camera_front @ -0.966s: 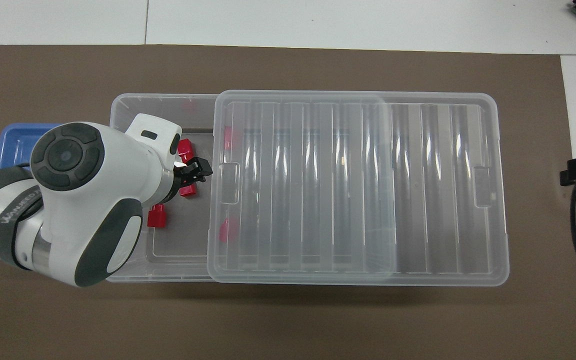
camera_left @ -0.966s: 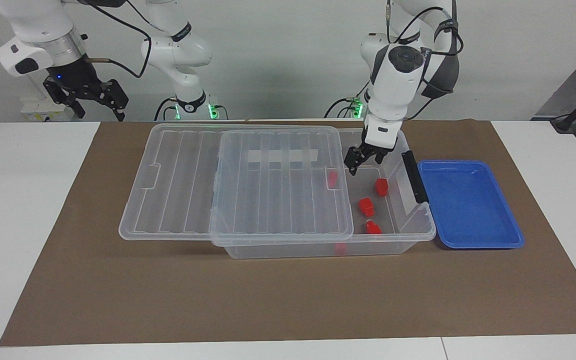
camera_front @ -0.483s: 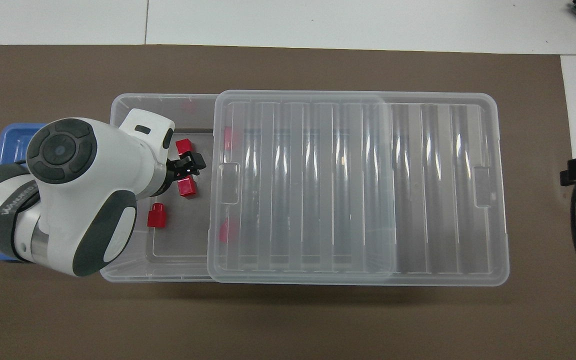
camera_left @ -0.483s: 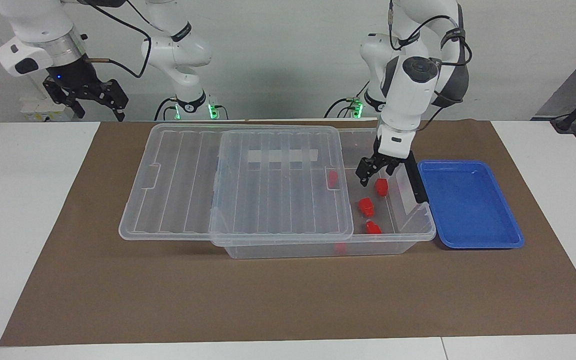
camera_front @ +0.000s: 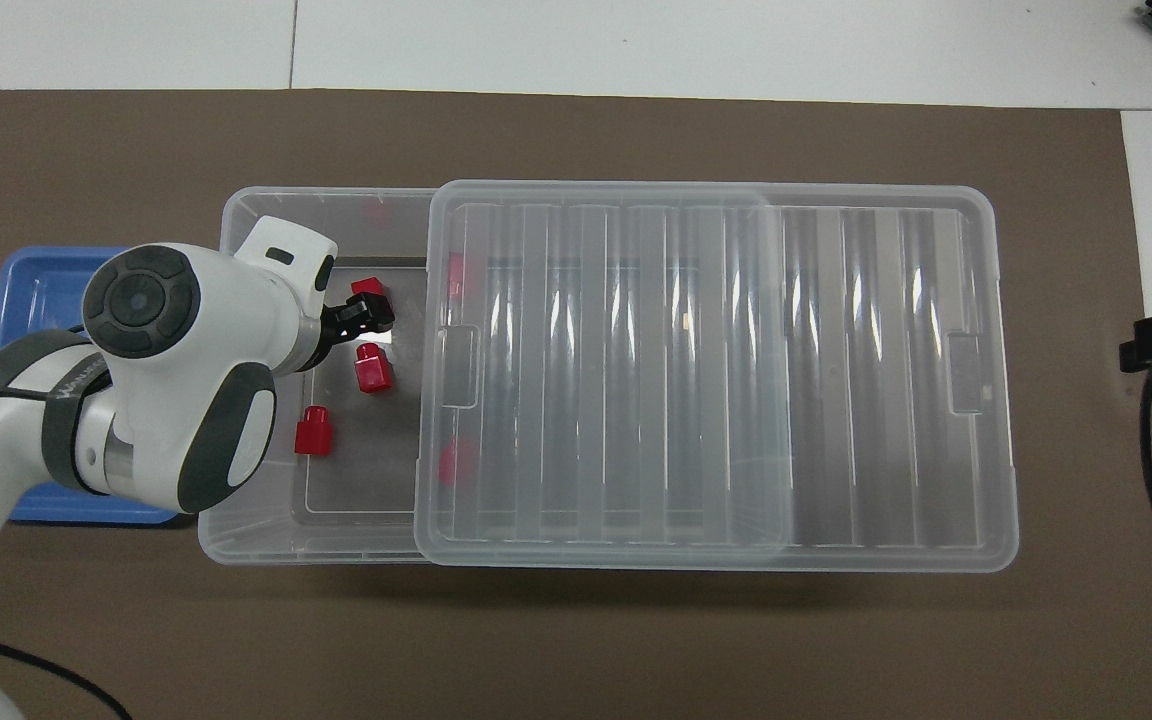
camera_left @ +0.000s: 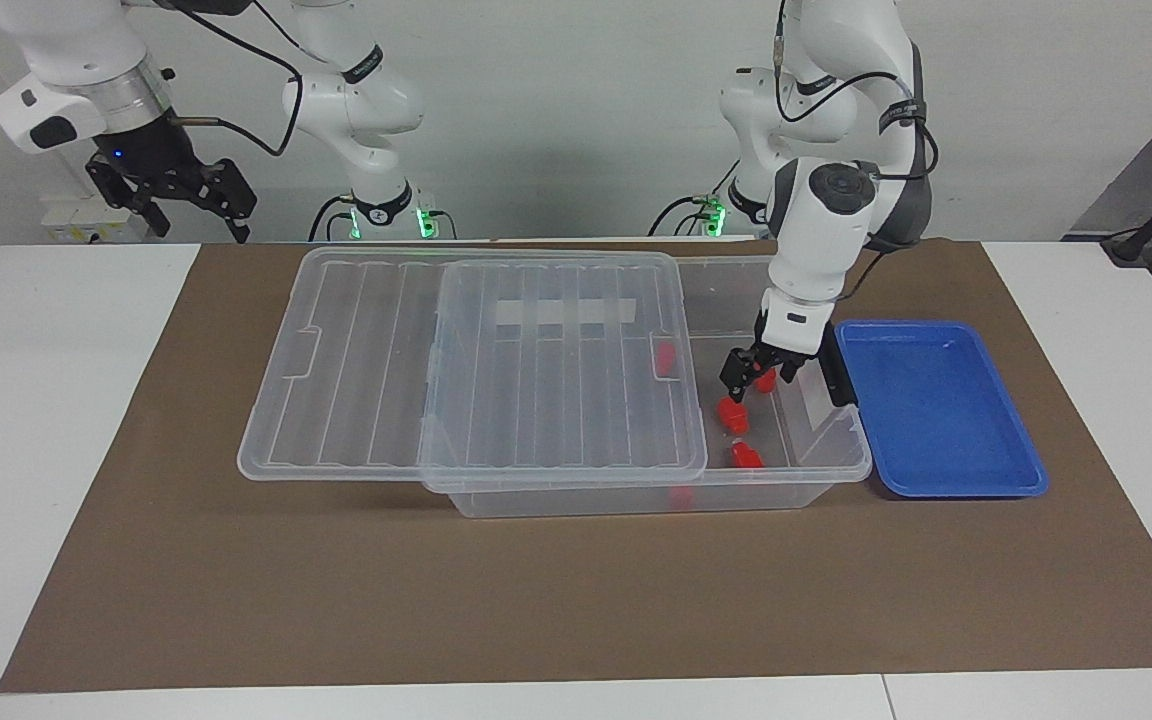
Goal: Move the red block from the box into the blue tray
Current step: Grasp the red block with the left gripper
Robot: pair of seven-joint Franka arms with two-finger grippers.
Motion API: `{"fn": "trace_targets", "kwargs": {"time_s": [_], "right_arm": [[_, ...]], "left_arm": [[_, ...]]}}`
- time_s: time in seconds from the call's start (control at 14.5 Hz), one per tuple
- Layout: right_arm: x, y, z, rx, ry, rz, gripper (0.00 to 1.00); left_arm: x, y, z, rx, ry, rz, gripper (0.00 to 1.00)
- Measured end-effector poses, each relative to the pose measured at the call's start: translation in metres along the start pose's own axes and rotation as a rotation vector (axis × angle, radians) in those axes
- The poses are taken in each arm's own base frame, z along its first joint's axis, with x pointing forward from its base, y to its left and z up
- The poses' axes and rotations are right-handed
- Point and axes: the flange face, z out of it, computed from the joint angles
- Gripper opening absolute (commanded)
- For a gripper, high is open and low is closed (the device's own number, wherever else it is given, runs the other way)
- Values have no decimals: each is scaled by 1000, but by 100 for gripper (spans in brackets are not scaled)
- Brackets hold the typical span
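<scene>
Reading the overhead view as a clock: the tray (camera_front: 36,280) sits at the box's (camera_front: 236,215) nine o'clock end. The lid (camera_front: 716,380) rests on the box, shifted toward three. Blocks (camera_front: 373,370) lie inside the box's uncovered nine o'clock end.

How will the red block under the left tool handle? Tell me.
Probably stiff: the red block looks like hard plastic with flat sides, good for the open left tool. Likely light, being small. Chunky and flat-based on the box floor, it should slide, not roll.
</scene>
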Motion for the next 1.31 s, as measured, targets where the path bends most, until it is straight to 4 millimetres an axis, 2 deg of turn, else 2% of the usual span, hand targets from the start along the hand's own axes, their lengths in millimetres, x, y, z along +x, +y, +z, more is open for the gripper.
{"fn": "trace_targets", "kwargs": {"time_s": [0.41,0.55,0.97,1.31], "right_arm": [[0,0,3,0,-7,0,100],[0,0,3,0,-7,0,100],[0,0,3,0,-8,0,100],[0,0,3,0,-8,0,100]], "left_arm": [[-11,9,52,21,-16,25,100],[-14,10,63,29,-22,30,100],[-19,5,88,32,-21,68,100],[-20,4,90,34,-25,125,100]]}}
